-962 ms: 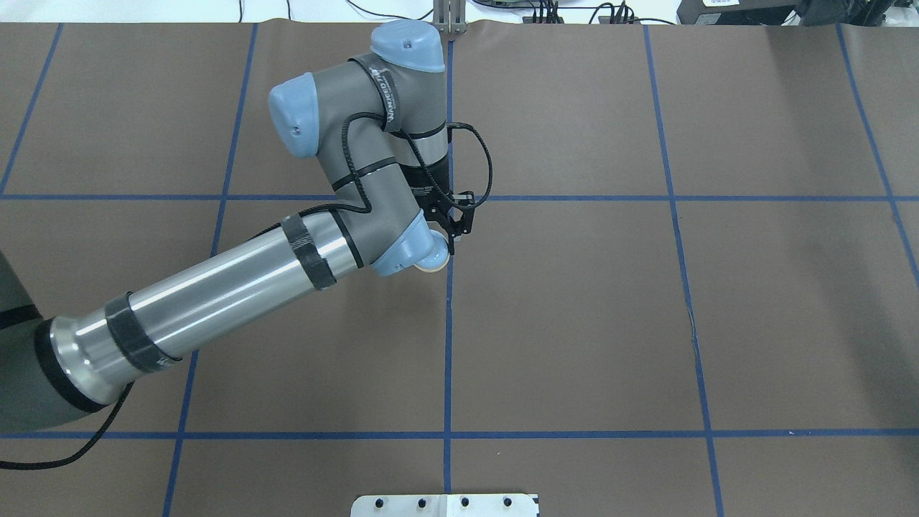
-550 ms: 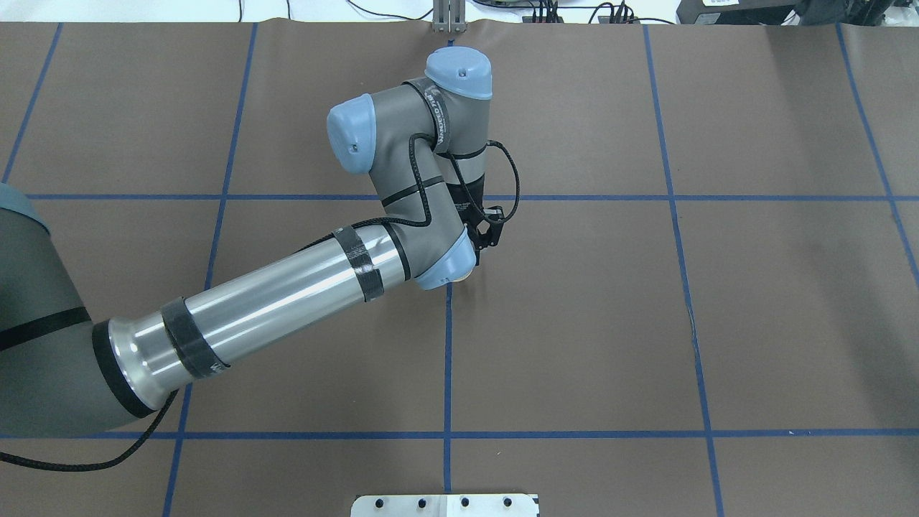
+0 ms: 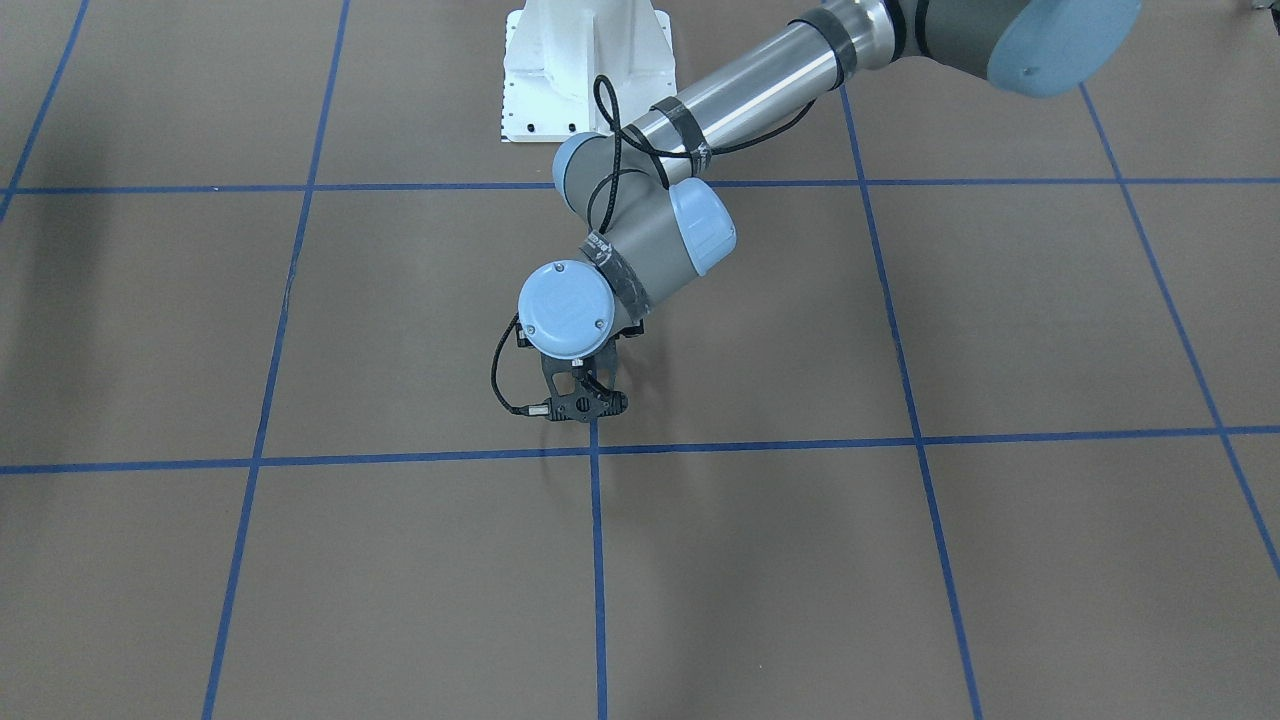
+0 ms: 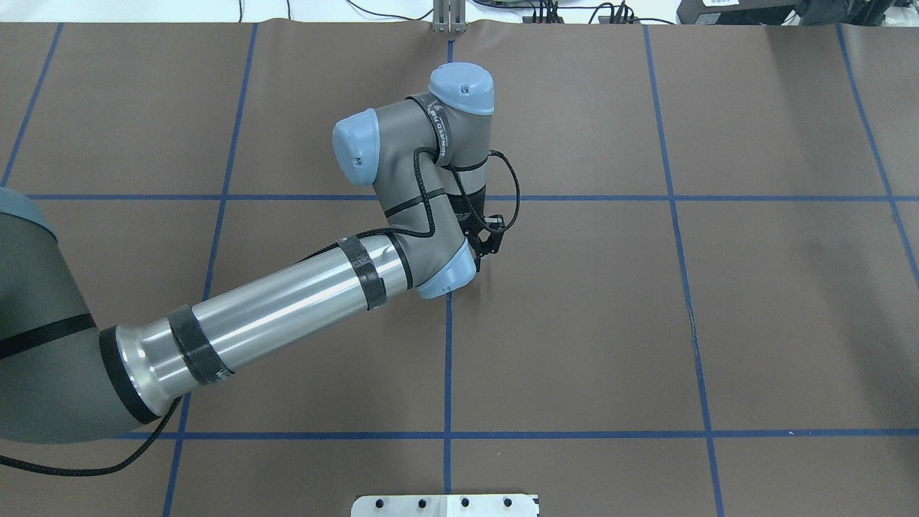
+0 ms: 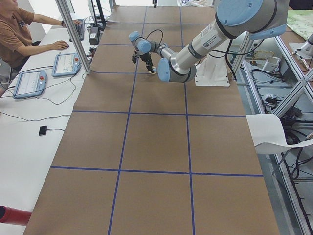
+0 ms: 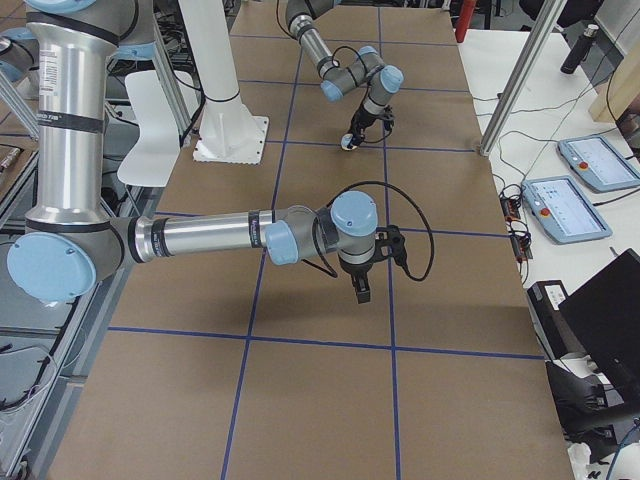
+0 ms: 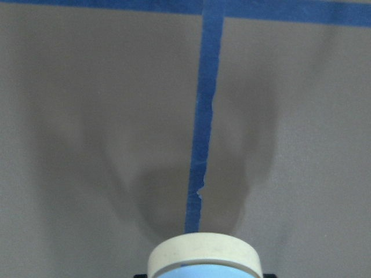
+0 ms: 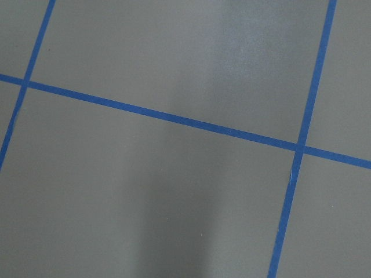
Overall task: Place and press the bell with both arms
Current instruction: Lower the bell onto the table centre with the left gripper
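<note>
The bell shows at the bottom of the left wrist view: a cream base ring with a sliver of its light-blue dome. It also shows under the far arm in the exterior right view, low over the table's middle tape crossing. I cannot tell whether it touches the table. My left gripper is shut on the bell. The wrist hides the bell in the overhead and front-facing views. My right gripper shows only in the exterior right view, pointing down over bare mat. I cannot tell its state.
Brown mat with a blue tape grid. The white bolted pedestal base stands at the robot's side of the table. An operator and tablets are along the far edge, with metal frame posts.
My left arm has swung to the right and a little downward, carrying the bell. The bell peeked out under the wrist a second ago and is now covered from overhead.
</note>
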You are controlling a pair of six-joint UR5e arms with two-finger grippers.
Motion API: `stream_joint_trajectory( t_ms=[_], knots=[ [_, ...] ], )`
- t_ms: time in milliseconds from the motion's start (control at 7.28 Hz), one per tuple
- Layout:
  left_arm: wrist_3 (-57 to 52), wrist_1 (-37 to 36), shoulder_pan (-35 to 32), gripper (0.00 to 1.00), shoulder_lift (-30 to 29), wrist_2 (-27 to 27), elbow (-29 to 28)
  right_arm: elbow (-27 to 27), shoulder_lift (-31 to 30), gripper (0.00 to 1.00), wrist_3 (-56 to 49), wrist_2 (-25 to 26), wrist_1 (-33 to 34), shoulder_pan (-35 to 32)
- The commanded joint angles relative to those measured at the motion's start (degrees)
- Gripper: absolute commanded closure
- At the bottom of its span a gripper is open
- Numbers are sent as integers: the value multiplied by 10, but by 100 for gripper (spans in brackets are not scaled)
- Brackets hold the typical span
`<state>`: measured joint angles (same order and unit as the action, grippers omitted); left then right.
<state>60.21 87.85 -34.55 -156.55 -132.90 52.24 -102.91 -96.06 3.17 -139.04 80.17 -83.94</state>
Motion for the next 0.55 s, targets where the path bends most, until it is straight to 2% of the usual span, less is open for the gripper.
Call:
stream_joint_trajectory(
  t_ms=[0, 137, 275, 412],
  knots=[
    [1, 19, 2, 22, 3, 0, 0, 0, 0, 0, 2, 0, 0, 0],
    [0, 20, 1, 7, 5, 0, 0, -1, 1, 0, 2, -1, 0, 0],
    [-2, 19, -2, 2, 7, 1, 0, -2, 10, 0, 3, -3, 1, 1],
    [-2, 18, -6, 2, 10, 0, 4, -3, 17, 0, 3, -4, 1, 3]
  ],
)
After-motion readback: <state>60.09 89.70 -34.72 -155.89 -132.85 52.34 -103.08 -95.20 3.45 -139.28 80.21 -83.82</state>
